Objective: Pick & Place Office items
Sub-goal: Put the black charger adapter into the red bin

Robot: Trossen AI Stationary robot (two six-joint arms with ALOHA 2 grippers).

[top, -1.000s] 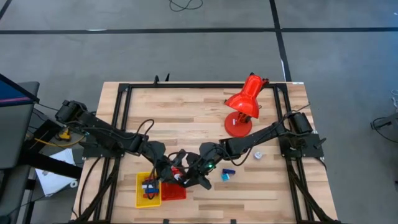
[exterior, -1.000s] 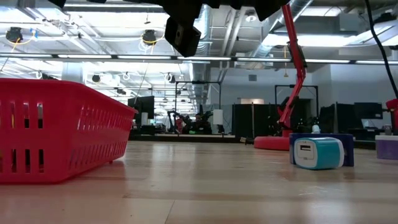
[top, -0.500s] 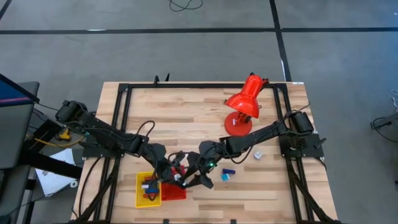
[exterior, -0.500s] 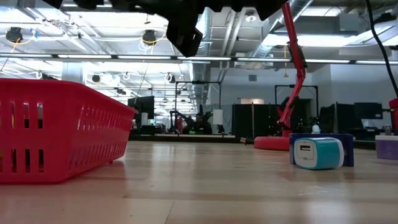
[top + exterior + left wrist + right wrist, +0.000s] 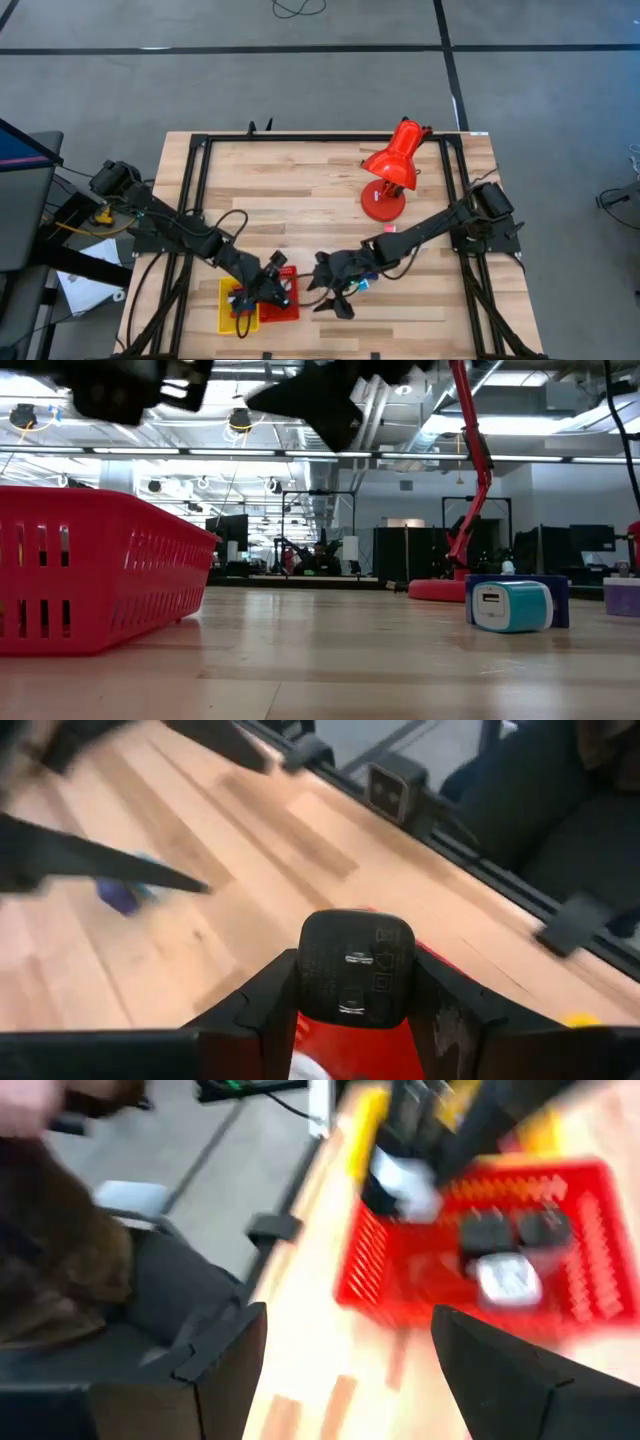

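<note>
My left gripper hangs over the red tray and is shut on a black blocky office item with pale markings. My right gripper stands open just right of the tray, with nothing between its fingers. Several small items lie in the red tray, among them a white one and dark ones. A teal-and-white piece rests on the table in front of a blue one. My left gripper pinches the black block by its two lower sides between its two fingers. The fingers slant downward, and the block's rounded upper end stands out beyond the fingertips. The block is lifted clear above the red tray.
A yellow tray with small pieces lies against the red tray's left side. The red desk lamp stands at the far right. A blue piece lies by my right wrist. Bare wood stretches across the far half.
The two grippers, close together over the red tray's far right corner a second ago, have parted. My left gripper has swung toward the table's near left, over the tray, and rolled. My right gripper has opened, moved toward the near right and rolled.
</note>
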